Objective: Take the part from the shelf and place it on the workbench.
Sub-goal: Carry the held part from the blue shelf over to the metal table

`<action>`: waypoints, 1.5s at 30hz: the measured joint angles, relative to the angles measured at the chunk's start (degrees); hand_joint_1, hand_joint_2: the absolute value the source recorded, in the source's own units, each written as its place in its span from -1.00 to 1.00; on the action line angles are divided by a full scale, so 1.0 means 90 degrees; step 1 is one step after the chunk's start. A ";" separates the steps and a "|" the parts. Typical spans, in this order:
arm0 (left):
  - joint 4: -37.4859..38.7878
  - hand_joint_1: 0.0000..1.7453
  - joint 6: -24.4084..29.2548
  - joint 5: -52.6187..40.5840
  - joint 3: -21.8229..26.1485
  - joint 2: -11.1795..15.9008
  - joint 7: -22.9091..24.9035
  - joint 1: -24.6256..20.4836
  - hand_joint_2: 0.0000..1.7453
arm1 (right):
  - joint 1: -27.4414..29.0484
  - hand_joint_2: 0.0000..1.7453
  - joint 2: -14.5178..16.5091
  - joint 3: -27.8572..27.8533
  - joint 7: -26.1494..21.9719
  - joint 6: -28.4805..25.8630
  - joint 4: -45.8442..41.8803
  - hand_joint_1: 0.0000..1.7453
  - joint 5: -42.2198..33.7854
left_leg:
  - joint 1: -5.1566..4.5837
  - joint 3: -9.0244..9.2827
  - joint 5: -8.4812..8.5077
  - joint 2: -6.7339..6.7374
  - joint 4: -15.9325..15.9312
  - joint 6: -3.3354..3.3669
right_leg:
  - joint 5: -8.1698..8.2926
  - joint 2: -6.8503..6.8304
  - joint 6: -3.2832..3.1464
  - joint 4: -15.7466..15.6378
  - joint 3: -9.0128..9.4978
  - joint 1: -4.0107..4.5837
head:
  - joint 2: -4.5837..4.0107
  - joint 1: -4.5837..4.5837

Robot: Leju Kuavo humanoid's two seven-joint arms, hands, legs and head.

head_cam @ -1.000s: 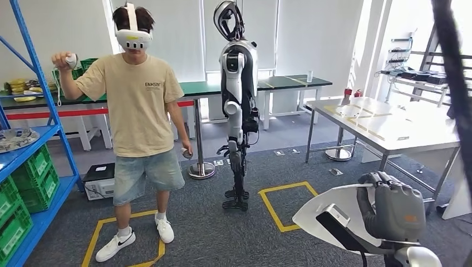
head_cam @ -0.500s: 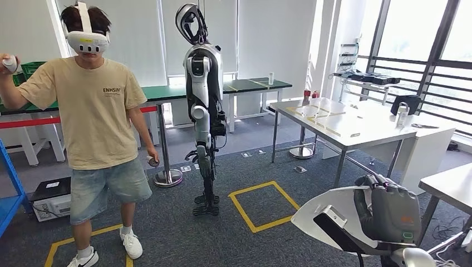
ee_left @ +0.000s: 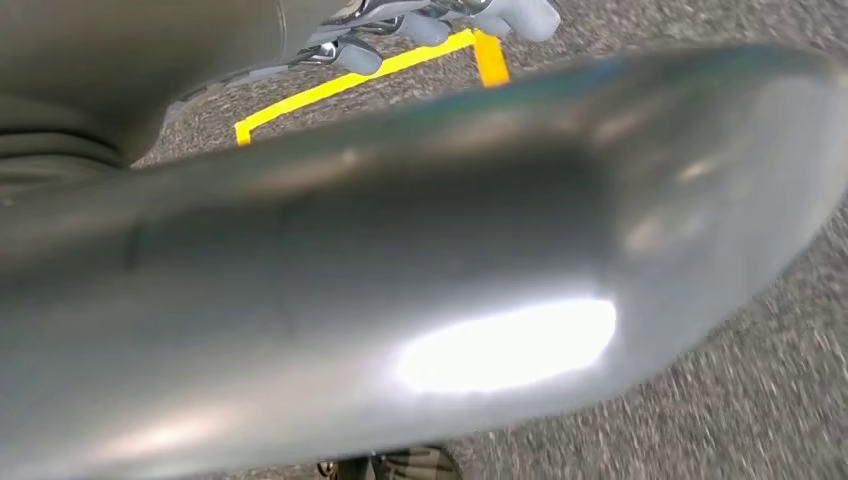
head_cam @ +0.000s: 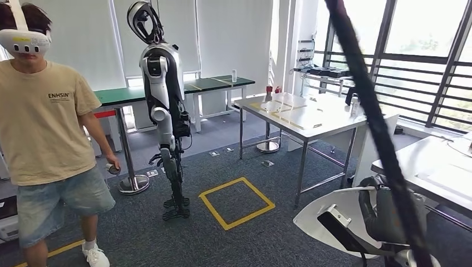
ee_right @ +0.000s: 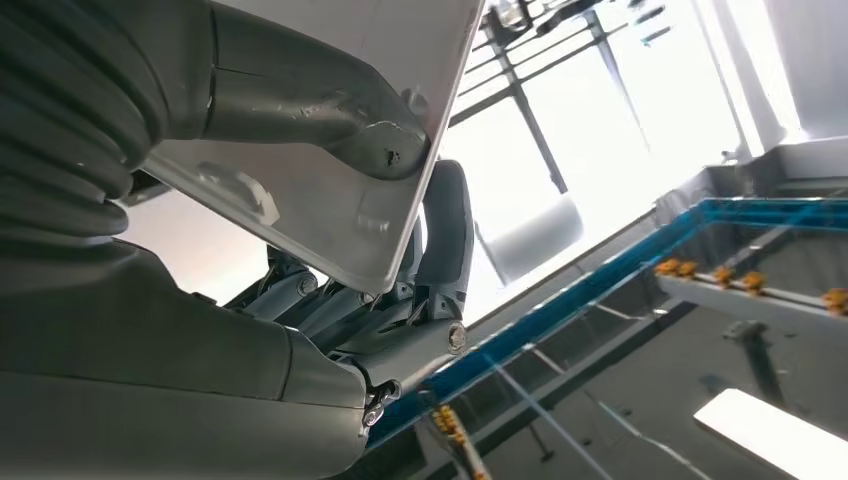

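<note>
My right hand (head_cam: 385,216) grips a flat white part (head_cam: 328,210) low at the right of the head view, held out over the carpet. In the right wrist view the thumb (ee_right: 320,110) presses on the part's face (ee_right: 330,210) while darker fingers (ee_right: 443,235) wrap its edge from behind. A silver workbench (head_cam: 311,123) stands ahead, beyond the yellow floor square. In the left wrist view, the grey cover of my left hand (ee_left: 60,90) enters with pale fingertips (ee_left: 430,25) beyond it, and a blurred shiny surface hides how the fingers lie.
A person (head_cam: 47,144) in a headset stands at the left. Another humanoid robot (head_cam: 164,105) hangs upright beside a yellow floor square (head_cam: 236,201). A second pale table (head_cam: 431,175) is at the right. A dark strap (head_cam: 370,122) crosses diagonally close to the camera. Windows line the right wall.
The whole view has swung right: the blue shelf has left the picture, and the person and standing robot sit further left. My right hand still holds the white part.
</note>
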 joint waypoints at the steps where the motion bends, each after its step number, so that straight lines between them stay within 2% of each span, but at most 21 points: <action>1: 0.0001 -1.00 0.0001 0.0001 0.0000 -0.0001 -0.0005 -0.0003 -1.00 | -0.0012 1.00 0.0002 -0.0020 0.0019 0.0003 -0.0011 0.60 0.0006 | 0.0012 -0.0074 -0.0127 -0.0157 0.0191 -0.0033 | 0.0020 0.0057 -0.0033 -0.0026 0.0027 -0.0030 | 0.0000 -0.0005; 4: 0.0006 -1.00 0.0001 0.0001 0.0000 -0.0004 -0.0016 0.0013 -1.00 | -0.0027 1.00 0.0015 -0.0050 0.0038 0.0026 -0.0035 0.60 0.0021 | 0.0059 -0.0635 -0.0669 -0.0578 0.1372 -0.0105 | 0.0039 0.0255 -0.0079 -0.0043 0.0048 -0.0065 | 0.0000 -0.0020; 6: 0.0006 -1.00 -0.0004 0.0005 0.0001 -0.0001 -0.0027 0.0023 -1.00 | -0.0017 1.00 0.0017 -0.0068 0.0040 0.0046 -0.0038 0.60 0.0030 | 0.0075 -0.0863 -0.0664 -0.0613 0.1733 -0.0129 | 0.0037 0.0418 -0.0077 -0.0037 0.0049 -0.0070 | 0.0000 -0.0023; 8: 0.0005 -1.00 -0.0011 0.0010 0.0002 0.0002 -0.0046 0.0021 -1.00 | -0.0005 1.00 0.0017 -0.0093 0.0040 0.0058 -0.0065 0.60 0.0035 | 0.0104 -0.0647 -0.0220 -0.0676 0.1141 -0.0136 | 0.0028 0.0580 -0.0051 -0.0015 0.0052 -0.0088 | 0.0000 -0.0025; 10: 0.0005 -1.00 -0.0015 0.0013 0.0001 0.0001 -0.0064 0.0018 -1.00 | 0.0020 1.00 0.0017 -0.0115 0.0039 0.0066 -0.0129 0.60 0.0039 | 0.0148 -0.0298 0.0135 -0.0944 0.0323 -0.0139 | 0.0005 0.0721 0.0019 0.0037 0.0024 -0.0102 | 0.0000 -0.0027; 12: 0.0009 -1.00 -0.0015 0.0018 0.0000 -0.0004 -0.0076 0.0014 -1.00 | 0.0063 1.00 0.0014 -0.0134 0.0035 0.0079 -0.0194 0.60 0.0049 | 0.0153 -0.0161 0.0186 -0.1094 0.0020 -0.0100 | 0.0012 0.0850 0.0120 0.0055 -0.0029 -0.0110 | 0.0000 -0.0026; 14: 0.0010 -1.00 -0.0015 0.0026 0.0001 -0.0013 -0.0086 0.0006 -1.00 | 0.0116 1.00 -0.0002 -0.0165 0.0030 0.0089 -0.0236 0.60 0.0054 | 0.0135 -0.0148 0.0209 -0.0963 -0.0005 -0.0002 | 0.0049 0.0953 0.0219 0.0029 -0.0063 -0.0136 | 0.0000 -0.0021; 16: 0.0007 -1.00 -0.0015 0.0033 0.0002 -0.0021 -0.0095 0.0000 -1.00 | 0.0148 1.00 -0.0032 -0.0209 0.0030 0.0092 -0.0260 0.60 0.0056 | 0.0137 -0.0141 0.0245 -0.0818 -0.0046 0.0099 | -0.0061 0.0748 0.0271 0.0214 -0.0174 -0.0128 | 0.0000 -0.0004; 19: 0.0002 -1.00 -0.0008 0.0053 0.0002 -0.0021 -0.0093 0.0016 -1.00 | 0.0175 1.00 -0.0053 -0.0231 0.0028 0.0110 -0.0280 0.60 0.0069 | 0.0110 -0.0152 0.0250 -0.0589 -0.0063 0.0177 | -0.0649 0.0255 0.0297 0.1380 -0.0725 -0.0090 | 0.0000 0.0025; 21: 0.0005 -1.00 0.0009 0.0074 0.0003 -0.0027 -0.0065 0.0025 -1.00 | 0.0203 1.00 -0.0063 -0.0232 0.0016 0.0126 -0.0282 0.60 0.0074 | 0.0086 -0.0161 0.0241 -0.0421 -0.0060 0.0191 | -0.0795 0.0205 0.0297 0.1891 -0.0952 -0.0089 | 0.0000 0.0029; 22: 0.0006 -1.00 0.0019 0.0079 0.0004 -0.0034 -0.0045 0.0025 -1.00 | 0.0207 1.00 -0.0076 -0.0233 0.0000 0.0136 -0.0282 0.60 0.0072 | 0.0078 -0.0160 0.0237 -0.0341 -0.0058 0.0193 | -0.0693 0.0187 0.0286 0.1768 -0.0873 -0.0085 | 0.0000 0.0030; 25: 0.0008 -1.00 0.0042 0.0090 0.0005 -0.0065 0.0003 0.0015 -1.00 | 0.0138 1.00 -0.0139 -0.0235 -0.0084 0.0178 -0.0282 0.60 0.0013 | 0.0044 -0.0131 0.0208 -0.0134 -0.0049 0.0164 | -0.0202 -0.0129 0.0199 0.0454 -0.0137 -0.0034 | 0.0000 0.0031; 27: 0.0008 -1.00 0.0048 0.0096 0.0008 -0.0078 0.0013 0.0012 -1.00 | 0.0048 1.00 -0.0167 -0.0237 -0.0123 0.0203 -0.0282 0.60 -0.0039 | 0.0020 -0.0109 0.0183 -0.0019 -0.0047 0.0107 | -0.0123 -0.0282 0.0130 0.0029 0.0074 0.0013 | 0.0000 0.0025; 30: 0.0009 -1.00 0.0050 0.0103 0.0015 -0.0093 0.0018 0.0000 -1.00 | -0.0008 1.00 -0.0221 -0.0241 -0.0137 0.0217 -0.0282 0.60 -0.0065 | 0.0027 -0.0067 0.0146 0.0073 -0.0051 -0.0001 | -0.0074 -0.0090 0.0034 -0.0012 0.0082 0.0003 | 0.0000 0.0017; 32: 0.0009 -1.00 0.0052 0.0105 0.0016 -0.0095 0.0013 -0.0009 -1.00 | -0.0044 1.00 -0.0240 -0.0242 -0.0139 0.0219 -0.0281 0.60 -0.0073 | 0.0040 -0.0179 -0.0062 -0.0214 0.0241 -0.0074 | -0.0031 0.0032 -0.0029 -0.0056 0.0121 -0.0050 | 0.0000 0.0011; 34: 0.0010 -1.00 0.0053 0.0097 0.0017 -0.0093 0.0001 0.0001 -1.00 | -0.0071 1.00 -0.0240 -0.0236 -0.0149 0.0220 -0.0271 0.60 -0.0099 | 0.0058 -0.0544 -0.0456 -0.0539 0.1025 -0.0110 | -0.0017 0.0159 -0.0054 -0.0061 0.0121 -0.0067 | 0.0000 0.0004; 36: 0.0011 -1.00 0.0050 0.0083 0.0017 -0.0087 -0.0014 0.0022 -1.00 | -0.0068 1.00 -0.0242 -0.0229 -0.0165 0.0221 -0.0247 0.60 -0.0147 | 0.0066 -0.0884 -0.0639 -0.0609 0.1690 -0.0113 | -0.0017 0.0310 -0.0056 -0.0056 0.0118 -0.0069 | 0.0000 0.0001; 37: 0.0010 -1.00 0.0048 0.0076 0.0017 -0.0081 -0.0019 0.0027 -1.00 | -0.0068 1.00 -0.0244 -0.0229 -0.0170 0.0219 -0.0234 0.60 -0.0174 | 0.0069 -0.0912 -0.0548 -0.0615 0.1701 -0.0109 | -0.0017 0.0390 -0.0054 -0.0052 0.0119 -0.0073 | 0.0000 0.0000; 41: 0.0010 -1.00 0.0044 0.0064 0.0017 -0.0050 -0.0025 0.0019 -1.00 | -0.0072 1.00 -0.0248 -0.0230 -0.0178 0.0183 -0.0219 0.60 -0.0250 | 0.0115 -0.0268 0.0220 -0.0969 0.0215 -0.0083 | -0.0033 0.0688 0.0036 0.0005 0.0094 -0.0096 | 0.0000 -0.0005; 43: 0.0011 -1.00 0.0039 0.0061 0.0017 -0.0048 -0.0030 0.0013 -1.00 | -0.0057 1.00 -0.0248 -0.0228 -0.0123 0.0148 -0.0219 0.60 -0.0242 | 0.0110 -0.0161 0.0234 -0.1068 -0.0019 -0.0040 | -0.0013 0.0815 0.0128 0.0011 0.0042 -0.0106 | 0.0000 -0.0006; 45: 0.0010 -1.00 0.0033 0.0057 0.0018 -0.0055 -0.0040 0.0008 -1.00 | -0.0014 1.00 -0.0263 -0.0228 -0.0037 0.0122 -0.0220 0.60 -0.0215 | 0.0102 -0.0155 0.0268 -0.0925 -0.0040 0.0051 | 0.0012 0.0894 0.0213 -0.0003 0.0011 -0.0127 | 0.0000 -0.0005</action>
